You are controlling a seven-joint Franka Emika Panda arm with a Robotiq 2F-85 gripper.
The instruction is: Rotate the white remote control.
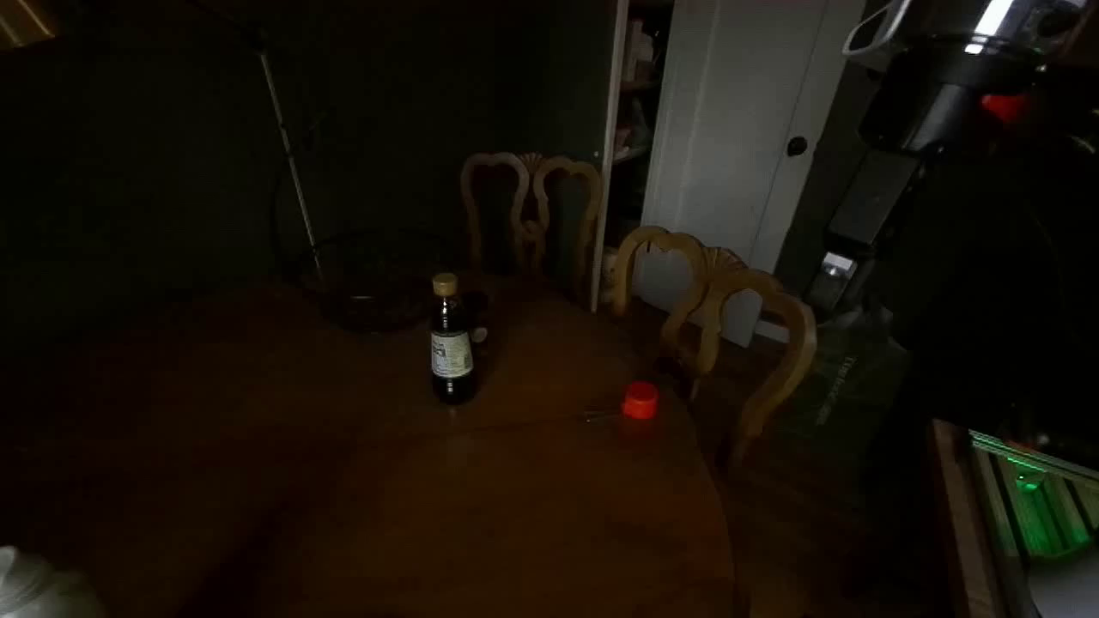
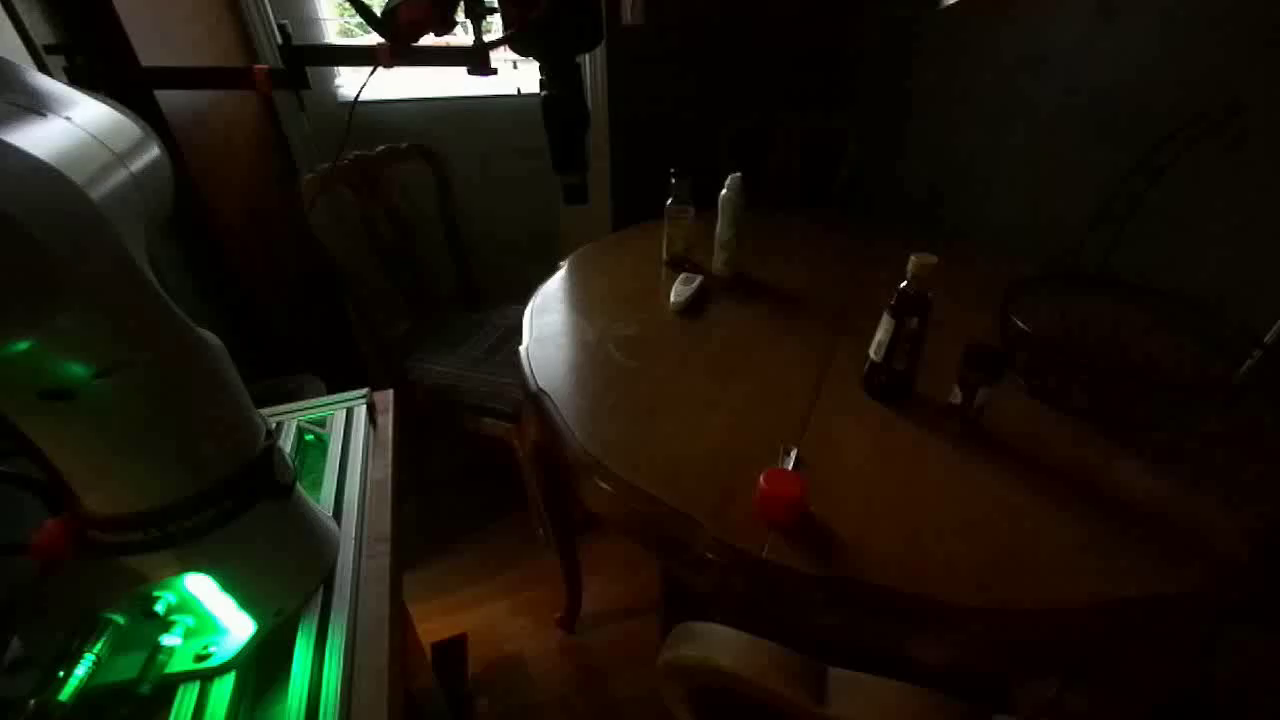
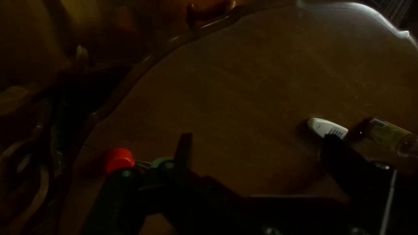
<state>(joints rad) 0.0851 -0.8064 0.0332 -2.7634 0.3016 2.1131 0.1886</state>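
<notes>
Arm [image 2: 120, 330] stands high, its parted fingers [image 3: 184, 149] pointing down, well clear of the white remote control [image 2: 686, 291].

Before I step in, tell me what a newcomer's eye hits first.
Probably the bright red round object, near the edge of the dark table. In an exterior view, the green light at the foot of the robot arm and the window at the top compete with it. The white remote control shows pale near a bottle.
</notes>
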